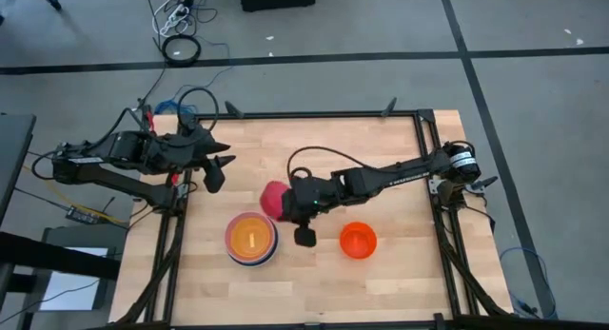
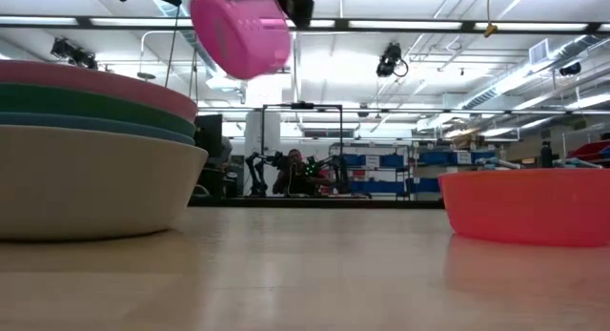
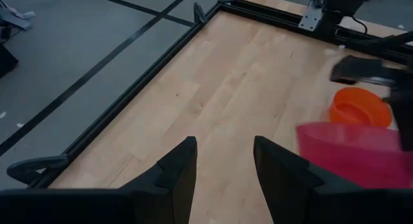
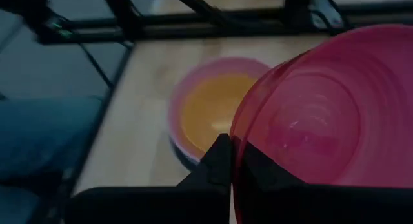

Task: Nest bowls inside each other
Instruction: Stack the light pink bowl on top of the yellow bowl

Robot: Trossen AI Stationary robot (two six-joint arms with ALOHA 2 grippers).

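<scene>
The magenta bowl (image 1: 273,199) hangs tilted above the table, high in the low view (image 2: 240,31), with my right gripper (image 4: 233,148) shut on its rim. Near the table's front stands a stack of nested bowls (image 1: 251,239): the yellow one (image 4: 210,113) is innermost, with pink around it. In the low view the stack (image 2: 86,159) shows pink, green and blue rims above a pale outer bowl. The orange-red bowl (image 1: 358,241) rests on its base to the right. My left gripper (image 3: 222,162) hovers open at the table's far left (image 1: 215,168), holding nothing. My right gripper pinches the magenta bowl's rim (image 4: 236,161) between its two fingers, one on each face of the wall. The fingers come slanting down from the table's right. The bowl is lifted clear and tipped on its side, its opening turned toward the wrist.
A black metal frame (image 1: 423,159) borders the wooden table. Bare wood lies between the stack and the orange-red bowl and along the far half of the table (image 3: 245,75).
</scene>
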